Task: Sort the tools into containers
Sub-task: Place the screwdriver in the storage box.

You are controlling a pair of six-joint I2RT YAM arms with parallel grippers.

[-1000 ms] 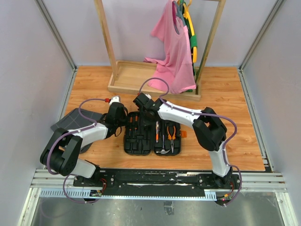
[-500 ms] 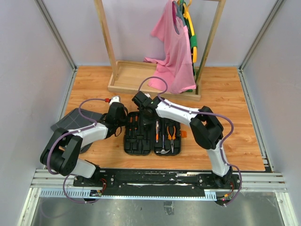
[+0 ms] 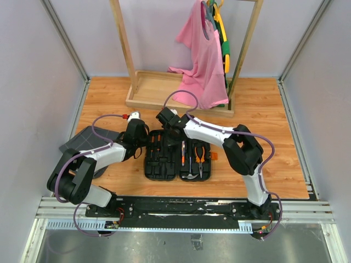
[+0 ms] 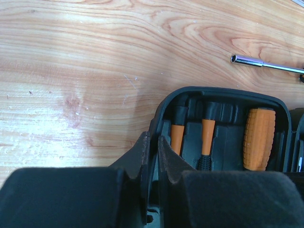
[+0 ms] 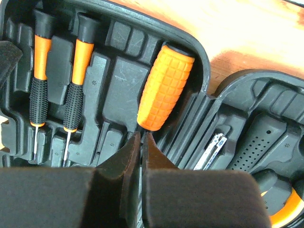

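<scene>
The wooden table [image 3: 258, 115] carries a timber clothes rack [image 3: 151, 87] at the back, a pink shirt [image 3: 200, 60] hanging from it. Near the arms the black tool case [image 3: 148, 164] lies open flat – two halves side by side. The left gripper [image 4: 153, 140] is clamped on the outer rim of the case's left half. The right gripper [image 5: 138, 137] is closed with nothing between its fingers, poised just beside the end of the fat orange handle [image 5: 165, 88] seated in its slot. Two slim screwdrivers [image 5: 39, 80] lie in neighbouring slots (both tips toward the camera). The pliers [image 3: 199, 153] sit in the right half – and a chrome rod [image 4: 266, 63] lies outside on the wood.
</scene>
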